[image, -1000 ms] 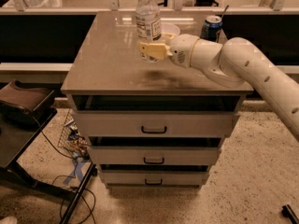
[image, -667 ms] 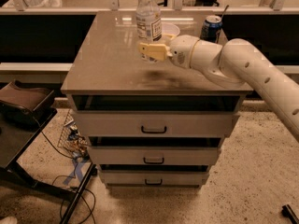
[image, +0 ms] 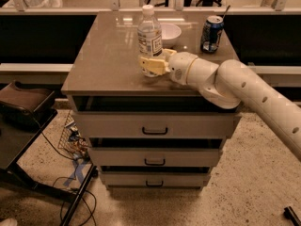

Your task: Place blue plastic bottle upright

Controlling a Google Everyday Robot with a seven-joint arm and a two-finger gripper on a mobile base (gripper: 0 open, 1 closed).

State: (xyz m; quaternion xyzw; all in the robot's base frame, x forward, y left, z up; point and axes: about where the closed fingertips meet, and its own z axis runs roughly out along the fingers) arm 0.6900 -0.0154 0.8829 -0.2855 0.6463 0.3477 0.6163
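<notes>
The blue plastic bottle [image: 149,34], clear with a white cap and a white label, stands upright near the middle of the brown cabinet top [image: 103,65]. My gripper [image: 151,65] reaches in from the right and is shut on the bottle's lower part, with its pale yellow fingers [image: 146,62] on either side. The bottle's base is partly hidden by the fingers and seems to be at the tabletop.
A white bowl [image: 170,33] sits just behind and to the right of the bottle. A dark blue soda can [image: 211,34] stands at the back right. The cabinet has three drawers [image: 155,126]. A dark chair [image: 23,107] and cables are on the floor to the left.
My gripper has moved down and toward the front of the tabletop with the bottle in it. The bottle has stayed upright. The can and the bowl have not moved.
</notes>
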